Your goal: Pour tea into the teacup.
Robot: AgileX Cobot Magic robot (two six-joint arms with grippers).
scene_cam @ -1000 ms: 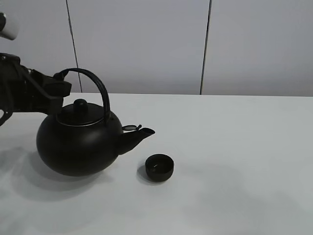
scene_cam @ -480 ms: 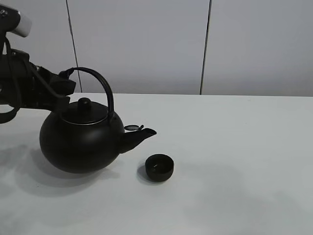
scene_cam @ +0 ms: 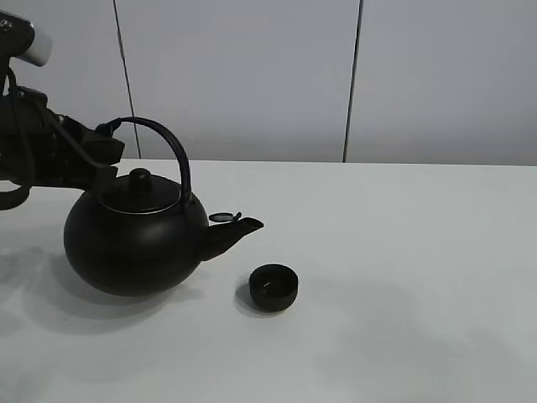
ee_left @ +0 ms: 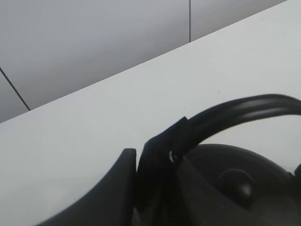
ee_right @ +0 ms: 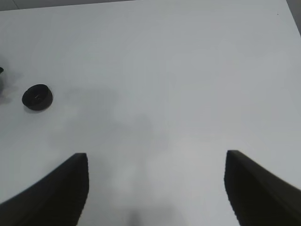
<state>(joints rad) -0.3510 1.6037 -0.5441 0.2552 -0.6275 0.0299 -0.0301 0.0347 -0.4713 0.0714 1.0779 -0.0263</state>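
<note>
The big black kettle (scene_cam: 134, 243) is on the left of the white table (scene_cam: 403, 252), spout (scene_cam: 243, 225) pointing right toward the teacup. The teacup (scene_cam: 273, 287), small, round and matte black, stands upright just right of and below the spout tip. My left gripper (scene_cam: 107, 143) is shut on the left end of the kettle's arched handle (scene_cam: 172, 151); the left wrist view shows the fingers (ee_left: 155, 160) clamped on the handle (ee_left: 235, 110) above the lid knob (ee_left: 240, 181). My right gripper (ee_right: 155, 188) is open and empty, well away from the teacup (ee_right: 37, 97).
Grey wall panels (scene_cam: 252, 75) stand behind the table's far edge. Only bare white tabletop (ee_right: 164, 70) lies under and around the right gripper.
The kettle has risen a little and tipped slightly with the left gripper on its handle, then drifted a bit back to the left. The teacup has not moved.
</note>
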